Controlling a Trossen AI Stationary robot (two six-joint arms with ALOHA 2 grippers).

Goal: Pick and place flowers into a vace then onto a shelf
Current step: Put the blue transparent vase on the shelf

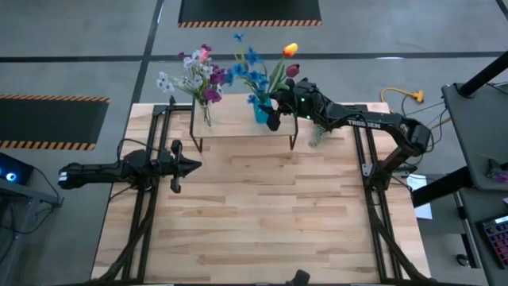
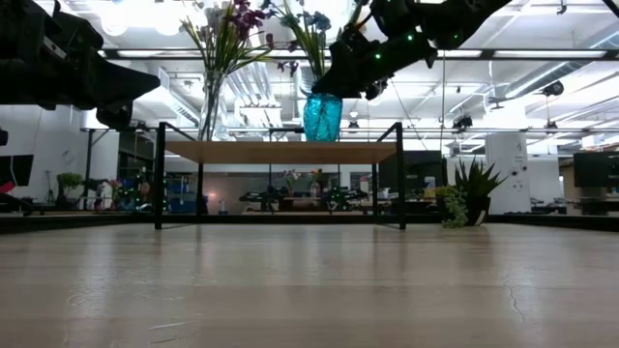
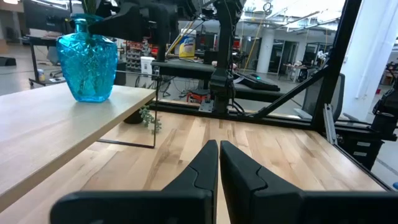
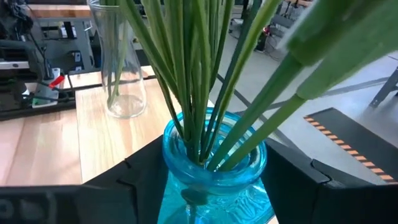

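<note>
The low shelf [image 1: 238, 129] [image 2: 280, 152] stands at the table's far edge. On its top stand a clear glass vase [image 1: 206, 116] [image 4: 121, 68] with purple, pink and white flowers [image 1: 194, 75] and a blue glass vase [image 1: 261, 114] [image 2: 322, 116] [image 3: 88, 59] with blue, orange and dark red flowers [image 1: 266, 67]. My right gripper [image 1: 275, 111] [image 2: 338, 82] [image 4: 214, 149] is open, one finger on each side of the blue vase's neck [image 4: 214, 158]. My left gripper [image 1: 194, 165] [image 3: 219, 149] is shut and hovers over the table's left part, in front of the shelf. My right gripper comes at the blue vase slanting down from the table's right side, its fingers [image 4: 146, 177] flanking the neck just below the rim [image 4: 186, 140]. Whether the pads touch the glass, I cannot tell. The vase stands upright with its base on the shelf top.
A short green spiky sprig [image 1: 317, 135] [image 2: 469, 193] [image 3: 149, 118] stands on the table by the shelf's right legs, under my right arm. The near half of the wooden table [image 1: 262, 230] is bare boards. Black frame rails [image 1: 381, 230] run along both sides.
</note>
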